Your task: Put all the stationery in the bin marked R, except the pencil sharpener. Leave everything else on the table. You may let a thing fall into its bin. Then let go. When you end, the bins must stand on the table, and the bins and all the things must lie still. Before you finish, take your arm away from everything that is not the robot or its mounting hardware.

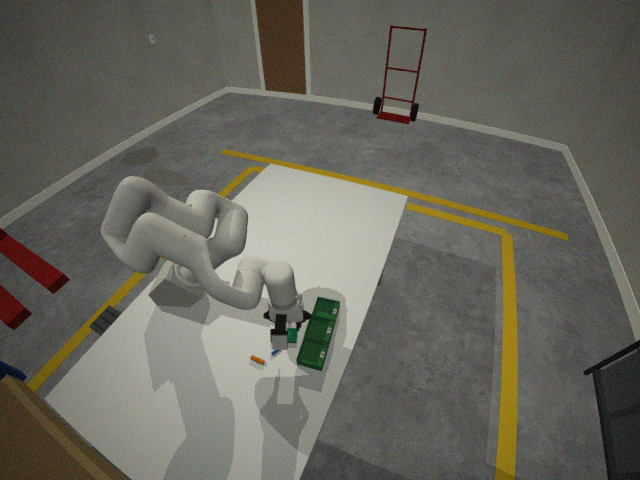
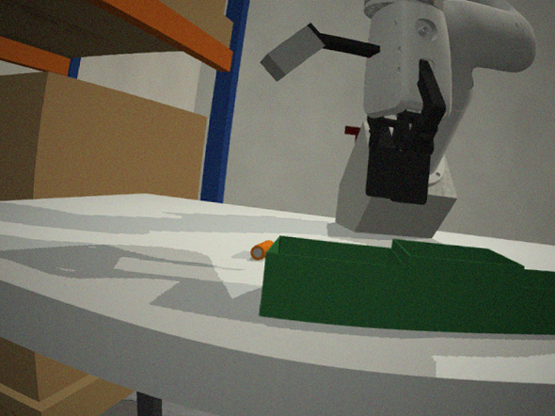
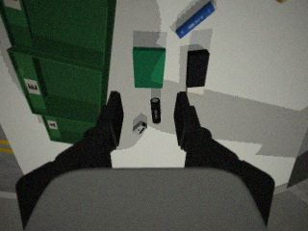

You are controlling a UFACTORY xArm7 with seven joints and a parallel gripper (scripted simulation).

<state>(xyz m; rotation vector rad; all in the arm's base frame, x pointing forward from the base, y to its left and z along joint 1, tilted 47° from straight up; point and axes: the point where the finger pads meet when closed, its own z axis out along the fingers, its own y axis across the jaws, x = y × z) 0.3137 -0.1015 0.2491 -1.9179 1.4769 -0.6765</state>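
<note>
My gripper (image 3: 148,103) (image 1: 280,330) (image 2: 396,199) is open and empty, pointing down above the table beside the row of green bins (image 3: 67,53) (image 1: 319,333) (image 2: 409,291). The bin labels are too small to read. Below and between the fingers lie a small black cylinder (image 3: 155,110) and a small grey-and-white piece (image 3: 140,126). Beyond them lie a green block (image 3: 149,67) (image 1: 292,335), a black block (image 3: 197,67) and a blue pen-like item (image 3: 194,19) (image 1: 275,352). An orange cylinder (image 1: 256,359) (image 2: 261,249) lies farther off.
The white table (image 1: 310,217) (image 2: 117,283) has its right edge close behind the bins. The arm's base block (image 2: 394,217) stands behind the bins. Shelving with cardboard boxes (image 2: 87,135) stands beside the table.
</note>
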